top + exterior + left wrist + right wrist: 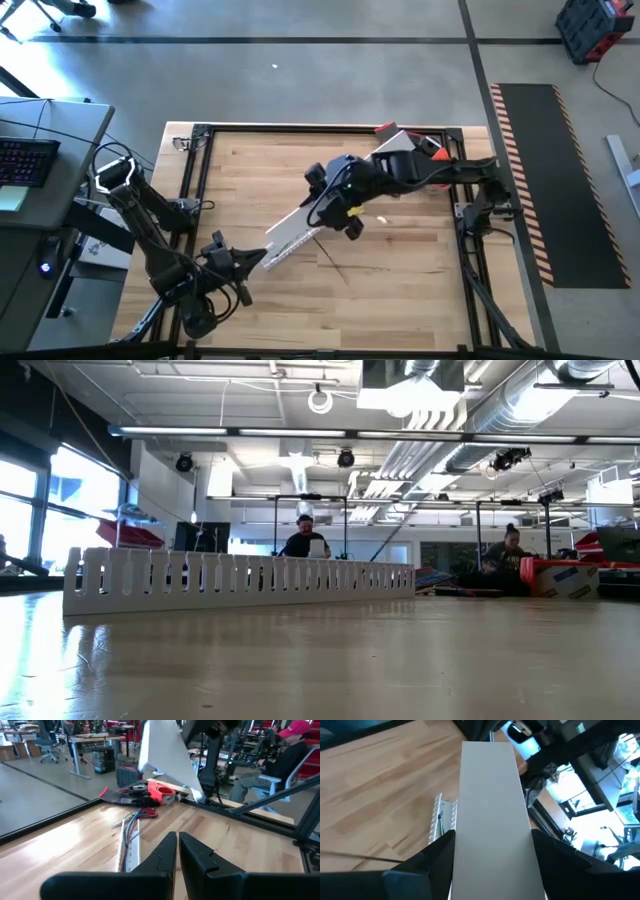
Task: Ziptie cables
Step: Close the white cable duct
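The cables (pixel 131 827) are thin coloured and grey wires lying inside the white slotted channel (pixel 292 248), which rests on the wooden table mid-left. Thin black zipties (pixel 336 264) lie flat on the table just right of the channel. My right gripper (pixel 490 860) hovers over the table's middle, shut on a flat white strip (pixel 300 228). My left gripper (pixel 177 851) is shut and holds nothing; it is raised at the near-left, pointing at the channel's near end. The low view shows the channel (pixel 240 580). My right gripper pinches the flat white strip between its two fingers, one finger (pixel 436 854) on each long edge (pixel 462 827), so the fingers lie across it. The hold is somewhere along the strip's middle stretch. The strip is lifted above the table and the channel, slanting from near-left to far-right.
Red-handled tools (pixel 149 812) and a red-and-black object (pixel 161 794) lie by the table's far edge near the channel's far end. A black metal frame (pixel 200 160) borders the table. People sit in the room beyond. Bare wood lies right and near of the zipties.
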Tool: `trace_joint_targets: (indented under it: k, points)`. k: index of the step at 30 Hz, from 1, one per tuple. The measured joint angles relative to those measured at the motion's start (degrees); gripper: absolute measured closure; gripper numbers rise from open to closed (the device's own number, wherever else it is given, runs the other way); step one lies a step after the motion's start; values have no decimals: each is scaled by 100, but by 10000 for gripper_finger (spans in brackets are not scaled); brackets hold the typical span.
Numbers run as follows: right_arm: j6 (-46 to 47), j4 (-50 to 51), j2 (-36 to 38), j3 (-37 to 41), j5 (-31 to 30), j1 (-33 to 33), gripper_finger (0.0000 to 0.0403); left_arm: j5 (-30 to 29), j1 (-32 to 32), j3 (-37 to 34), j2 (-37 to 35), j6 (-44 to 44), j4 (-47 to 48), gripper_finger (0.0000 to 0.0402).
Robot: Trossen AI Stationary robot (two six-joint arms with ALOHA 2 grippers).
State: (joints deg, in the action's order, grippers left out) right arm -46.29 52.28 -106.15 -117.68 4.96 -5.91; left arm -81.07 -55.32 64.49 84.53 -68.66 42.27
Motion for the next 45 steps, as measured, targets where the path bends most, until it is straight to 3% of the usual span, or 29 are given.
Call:
trace_joint_targets:
  k: [3,7,13,17,24,35,45]
  points:
    - [117,87,-11,-29,245,148,188,-62,-106,0,0,-15,22,399]
    - [449,-344,-70,717,1114,443,188,-166,-231,0,0,-45,20,399]
    - [901,-2578,-399,2398,1405,548,188,64,-226,0,0,-366,241,401]
    - [1311,-3743,-811,2900,1623,484,188,596,-59,0,2,-1170,933,401]
    - [1395,-4299,-1572,2732,1982,415,188,1194,137,0,3,-2488,2011,401]
    - [1387,-4047,-2234,2128,2032,472,188,2360,173,-4,583,-2386,1749,402]
    - [1405,-3928,-2216,2099,1862,615,188,2416,223,-4,963,-2629,1782,401]
